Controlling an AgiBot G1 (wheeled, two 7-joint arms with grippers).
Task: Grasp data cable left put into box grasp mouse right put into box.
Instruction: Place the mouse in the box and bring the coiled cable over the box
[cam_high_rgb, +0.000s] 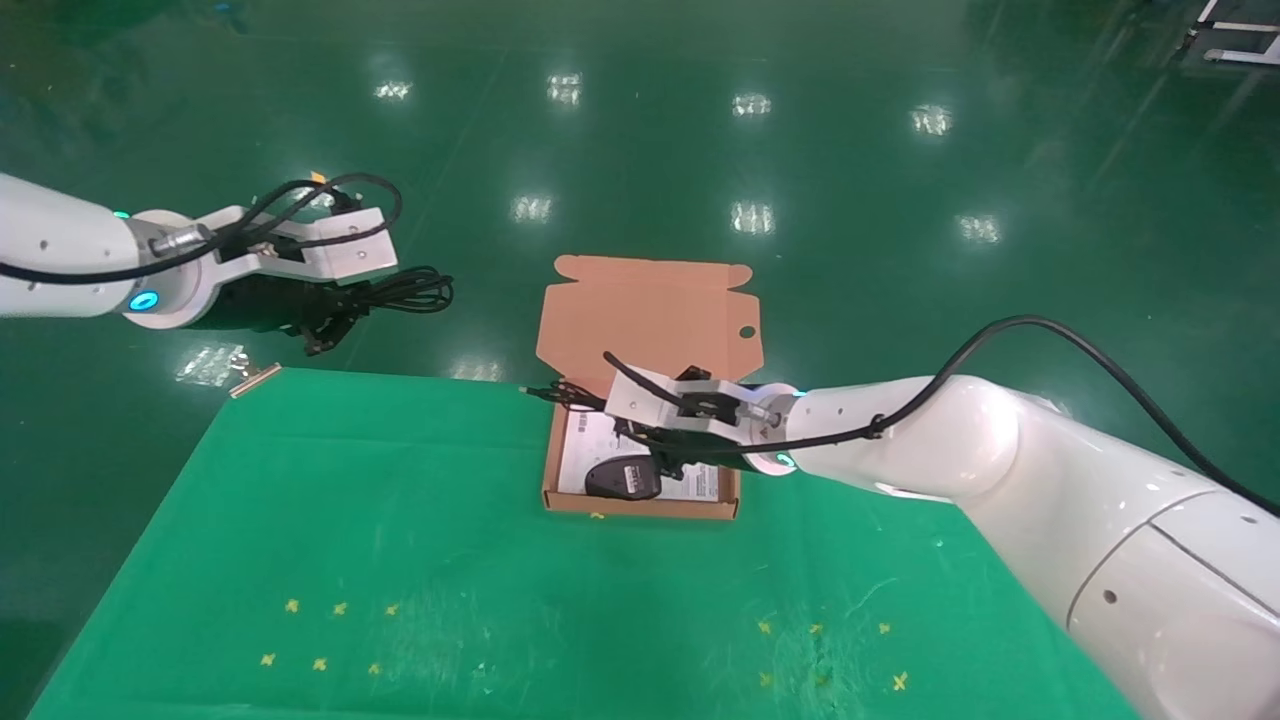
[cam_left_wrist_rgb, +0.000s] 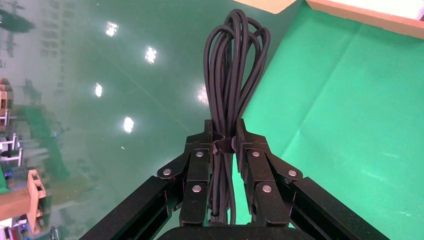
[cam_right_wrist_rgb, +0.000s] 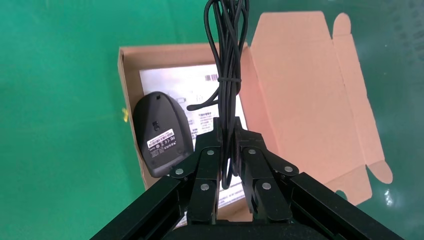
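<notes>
The right gripper (cam_right_wrist_rgb: 227, 132) pinches the thin black mouse cord (cam_right_wrist_rgb: 223, 60) above the open orange-brown cardboard box (cam_high_rgb: 640, 505). The black oval mouse (cam_right_wrist_rgb: 161, 134) lies label-up inside, seemingly on the white printed sheet (cam_right_wrist_rgb: 175, 82). At ten o'clock, beyond the green table (cam_high_rgb: 400, 560), the left gripper (cam_left_wrist_rgb: 225, 135) clamps the thick black data cable bundle (cam_left_wrist_rgb: 235, 65).

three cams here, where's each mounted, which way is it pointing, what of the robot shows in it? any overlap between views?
Head: on the head, facing forward and down at the table; both arms show, left tool off the table's far-left corner.
Left wrist: looks along its tool, shut on the data cable.
Right wrist: looks down past its tool, shut on the mouse's cord, into the box; mouse lies label-up.
Shared: head and right wrist both show box and mouse.
</notes>
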